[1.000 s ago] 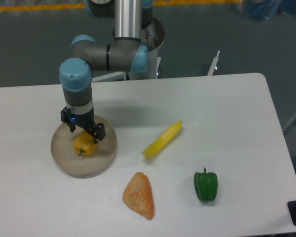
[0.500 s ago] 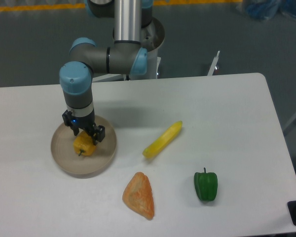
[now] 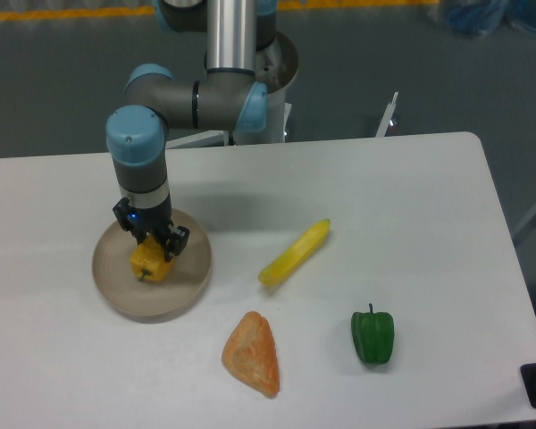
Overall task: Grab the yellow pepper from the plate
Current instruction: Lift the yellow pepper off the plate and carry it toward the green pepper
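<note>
The robot's black two-finger hand [image 3: 151, 243] grasps the small blocky yellow pepper [image 3: 149, 261] over the round beige plate [image 3: 116, 290], apparently barely lifted, with raising it clear left.

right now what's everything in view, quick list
yellow pepper: one, yellow-orange, on the plate, between the gripper fingers
plate: one, beige, left part of the table
long yellow piece: one, yellow, middle of the table, lying at a slant
orange wedge: one, orange-tan, near the front edge
green pepper: one, green, front right, stem pointing away
table: one, white
arm: one, grey with blue joints, reaching down over the plate
gripper: one, black, around the yellow pepper
</note>
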